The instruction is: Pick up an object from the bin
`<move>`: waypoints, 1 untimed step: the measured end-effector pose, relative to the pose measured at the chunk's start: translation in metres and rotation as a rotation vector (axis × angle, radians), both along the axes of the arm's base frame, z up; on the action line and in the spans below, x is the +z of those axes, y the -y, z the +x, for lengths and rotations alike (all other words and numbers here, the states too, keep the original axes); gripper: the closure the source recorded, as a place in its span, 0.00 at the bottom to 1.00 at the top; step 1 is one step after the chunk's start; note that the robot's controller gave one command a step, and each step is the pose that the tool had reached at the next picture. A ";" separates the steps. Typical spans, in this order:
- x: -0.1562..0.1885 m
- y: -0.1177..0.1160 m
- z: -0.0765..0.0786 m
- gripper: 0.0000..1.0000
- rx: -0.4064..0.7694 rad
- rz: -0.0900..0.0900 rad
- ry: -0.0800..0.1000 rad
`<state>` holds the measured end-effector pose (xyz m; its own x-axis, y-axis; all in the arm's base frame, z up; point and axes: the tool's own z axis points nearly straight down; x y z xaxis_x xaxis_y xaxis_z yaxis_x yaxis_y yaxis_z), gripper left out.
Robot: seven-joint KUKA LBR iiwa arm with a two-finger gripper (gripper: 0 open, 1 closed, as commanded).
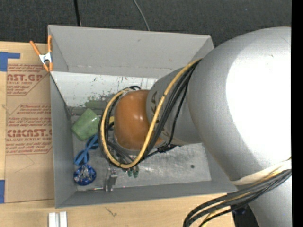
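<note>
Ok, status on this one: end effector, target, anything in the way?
End effector low in bin, grip unreadable. Nothing seen held. Nearest: blue looped thing, pale green block beside it.

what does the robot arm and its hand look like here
The arm is a bulky, smooth silver-grey shell with rounded links. Its wrist carries a glossy orange-brown domed cover, ringed by looping yellow and black cables. The hand is a small grey metal piece below the cover.
</note>
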<state>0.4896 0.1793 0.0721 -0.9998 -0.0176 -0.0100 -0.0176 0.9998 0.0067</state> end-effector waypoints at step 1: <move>0.000 -0.060 -0.002 0.00 0.039 -0.014 -0.003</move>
